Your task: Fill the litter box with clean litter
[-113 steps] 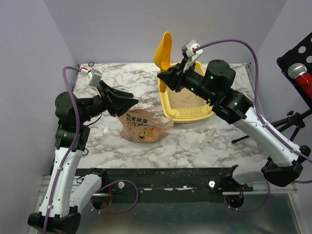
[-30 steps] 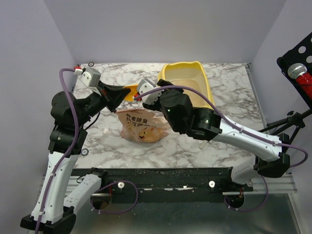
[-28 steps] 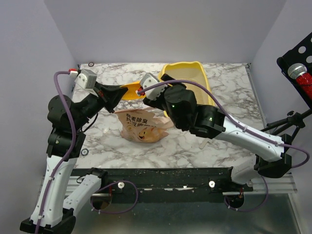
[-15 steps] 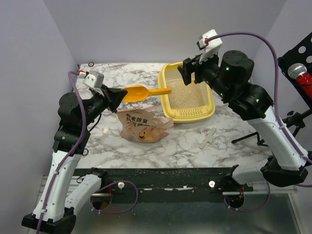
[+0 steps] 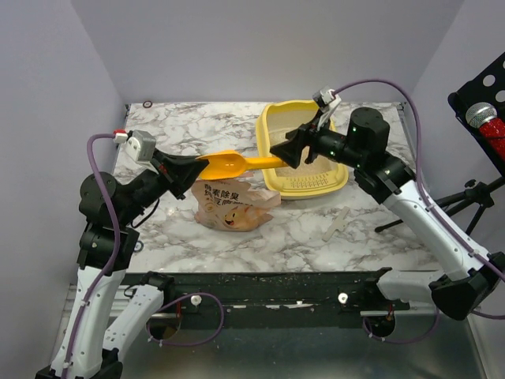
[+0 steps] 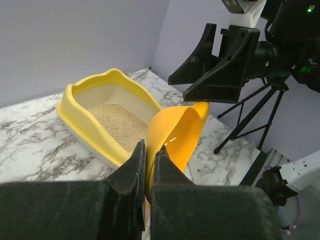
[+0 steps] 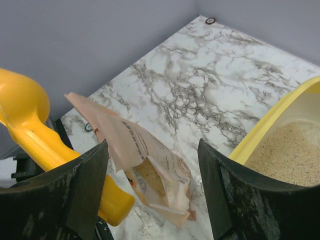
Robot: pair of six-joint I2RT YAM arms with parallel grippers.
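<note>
The yellow litter box (image 5: 312, 186) stands at the back right of the marble table, with beige clean litter (image 5: 317, 168) in its bottom. My left gripper (image 5: 201, 167) is shut on the bowl rim of an orange scoop (image 5: 233, 163), held level above the table. The scoop's handle points at the box. My right gripper (image 5: 282, 151) hangs open at the handle's end, over the box's left rim. In the left wrist view the scoop (image 6: 175, 135) is pinched edge-on, with the box (image 6: 80, 107) behind it. In the right wrist view the handle (image 7: 30, 130) passes beside the left finger, not between the jaws.
A pinkish-tan bag (image 5: 233, 207) lies under the scoop, and litter shows in its open mouth (image 7: 150, 182). A grey cross-shaped piece (image 5: 338, 223) lies at the front right. A microphone and music stand (image 5: 483, 117) rise beyond the table's right edge.
My right arm has dropped from high over the box's back rim to the scoop handle's end. The left arm has shifted the scoop slightly right and lower, still gripping it.
</note>
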